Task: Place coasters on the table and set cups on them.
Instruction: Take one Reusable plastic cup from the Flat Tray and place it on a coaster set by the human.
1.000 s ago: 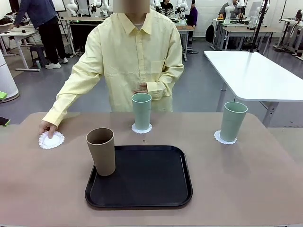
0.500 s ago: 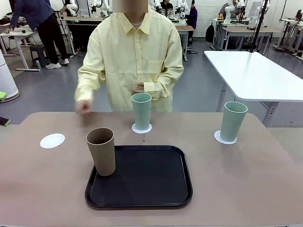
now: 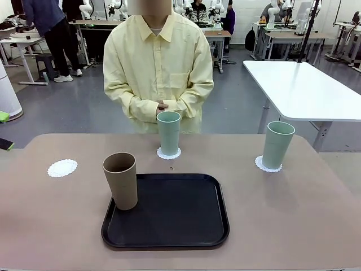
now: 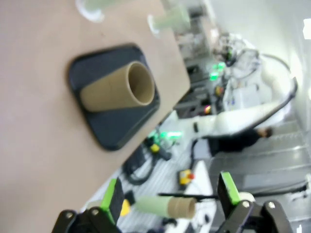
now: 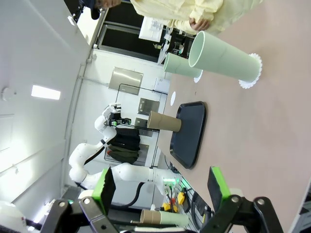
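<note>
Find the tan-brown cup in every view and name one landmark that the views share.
Front view: the tan-brown cup stands left of centre, on the left end of the black tray.
Left wrist view: the cup is in the upper middle, sideways in the picture, on the tray.
Right wrist view: the cup is near the middle, small and sideways, at the tray's edge.
Shared landmark: the black tray under the cup.

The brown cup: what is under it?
The brown cup stands on the black tray, near its left edge. No lacy rim shows round its base; the spot right beneath is covered. One bare coaster lies apart on the table.
</note>
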`<state>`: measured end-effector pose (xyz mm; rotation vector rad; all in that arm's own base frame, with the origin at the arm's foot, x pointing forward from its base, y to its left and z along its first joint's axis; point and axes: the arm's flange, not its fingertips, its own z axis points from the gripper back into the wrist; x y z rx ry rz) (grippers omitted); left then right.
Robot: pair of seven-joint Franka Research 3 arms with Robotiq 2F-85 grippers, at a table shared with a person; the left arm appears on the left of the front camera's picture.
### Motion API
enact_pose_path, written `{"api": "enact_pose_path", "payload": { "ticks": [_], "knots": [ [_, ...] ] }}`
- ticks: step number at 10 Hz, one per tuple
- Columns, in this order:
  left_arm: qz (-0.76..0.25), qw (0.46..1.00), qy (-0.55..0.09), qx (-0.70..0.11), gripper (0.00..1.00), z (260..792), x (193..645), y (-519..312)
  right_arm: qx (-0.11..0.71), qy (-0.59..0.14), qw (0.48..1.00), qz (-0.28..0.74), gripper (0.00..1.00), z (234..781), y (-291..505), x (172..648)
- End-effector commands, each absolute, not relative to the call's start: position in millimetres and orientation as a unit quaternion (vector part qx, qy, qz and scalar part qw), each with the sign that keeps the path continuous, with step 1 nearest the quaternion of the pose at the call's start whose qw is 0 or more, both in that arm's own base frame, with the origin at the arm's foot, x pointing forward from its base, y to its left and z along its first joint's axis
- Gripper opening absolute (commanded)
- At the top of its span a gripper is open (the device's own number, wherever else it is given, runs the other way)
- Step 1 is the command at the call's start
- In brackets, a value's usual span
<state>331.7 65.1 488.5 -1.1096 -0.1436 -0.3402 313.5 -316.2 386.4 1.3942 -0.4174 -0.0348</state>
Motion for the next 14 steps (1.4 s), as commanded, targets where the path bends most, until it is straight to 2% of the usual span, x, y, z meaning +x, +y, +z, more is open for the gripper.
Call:
{"api": "enact_pose_path", "payload": {
  "ticks": [1, 3, 7, 9, 10, 11, 14],
  "knots": [
    [-0.329, 0.83, -0.129, -0.432, 1.0, 490.2, 359.7, 50.6, 0.636, -0.19, 0.747, -0.02, 1.0, 385.4, -315.6, 313.3],
    [-0.409, 0.825, -0.167, -0.352, 1.0, 493.4, 372.2, 25.3, 0.636, -0.19, 0.747, -0.02, 1.0, 385.4, -315.6, 313.3],
    [-0.483, 0.807, -0.246, -0.233, 1.0, 485.1, 380.4, -20.5, 0.636, -0.19, 0.747, -0.02, 1.0, 385.4, -315.6, 313.3],
    [-0.492, 0.809, -0.216, -0.239, 1.0, 481.3, 383.5, -26.0, 0.636, -0.19, 0.747, -0.02, 1.0, 385.4, -315.6, 313.3],
    [-0.485, 0.821, -0.153, -0.26, 1.0, 485.0, 385.2, -22.4, 0.636, -0.19, 0.747, -0.02, 1.0, 385.4, -315.6, 313.3],
    [-0.488, 0.81, -0.228, -0.233, 1.0, 486.4, 385.9, -23.9, 0.636, -0.19, 0.747, -0.02, 1.0, 385.4, -315.6, 313.3],
    [-0.488, 0.81, -0.228, -0.233, 1.0, 486.4, 385.9, -23.9, 0.636, -0.19, 0.747, -0.02, 1.0, 385.4, -315.6, 313.3]
  ]
}}
